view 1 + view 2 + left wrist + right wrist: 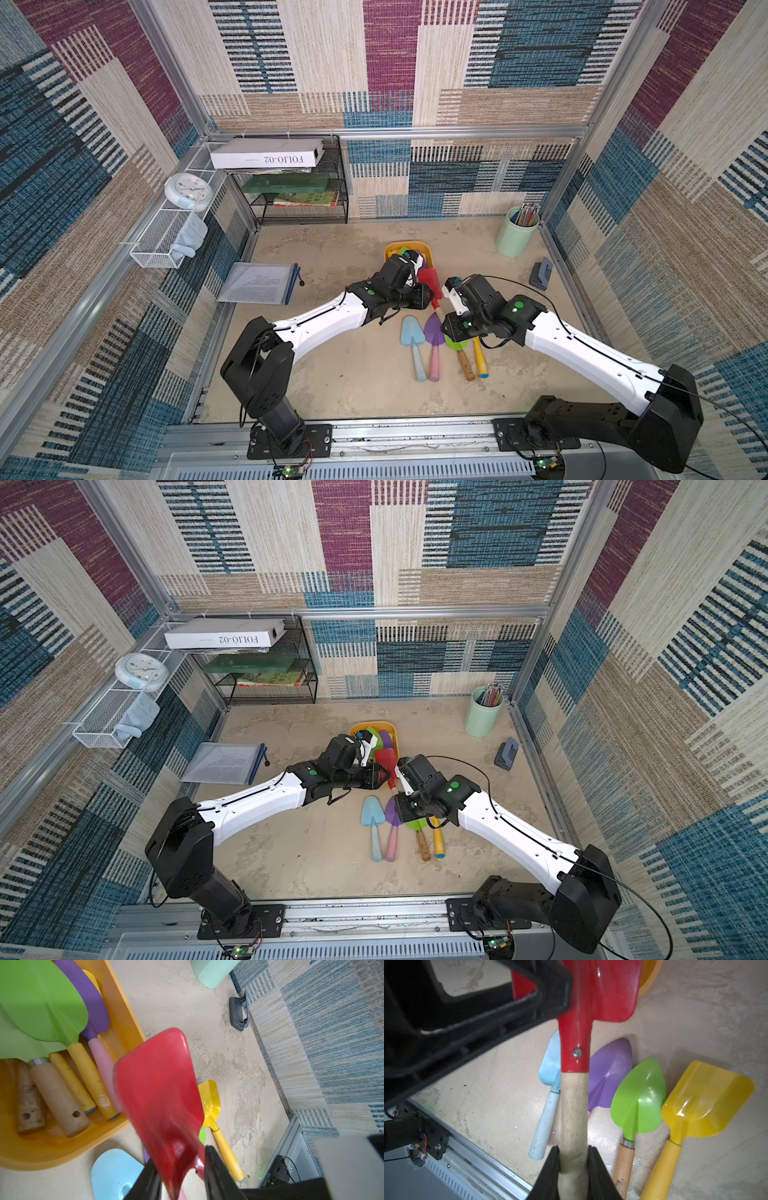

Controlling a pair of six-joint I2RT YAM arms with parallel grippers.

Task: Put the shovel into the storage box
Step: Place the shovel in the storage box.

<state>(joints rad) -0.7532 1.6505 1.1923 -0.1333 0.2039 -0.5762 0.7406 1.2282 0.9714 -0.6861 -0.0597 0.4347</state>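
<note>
A red shovel (430, 280) with a pale wooden handle hangs tilted well above the table, its blade (160, 1088) by the near corner of the yellow-orange storage box (405, 246). My right gripper (573, 1148) is shut on the wooden handle. My left gripper (180, 1155) is closing around the red blade's narrow neck. The storage box (124, 1012) holds several shovels. A light blue shovel (412, 332), a purple shovel (434, 332), a green shovel (639, 1097) and a yellow shovel (704, 1101) lie side by side on the table below my grippers.
A mint-green pencil cup (516, 232) stands at the back right, with a grey hole punch (541, 274) nearer along the right wall. A clear document folder (259, 282) lies at the left. A black mesh rack (299, 187) and a white wire basket (166, 245) line the back left.
</note>
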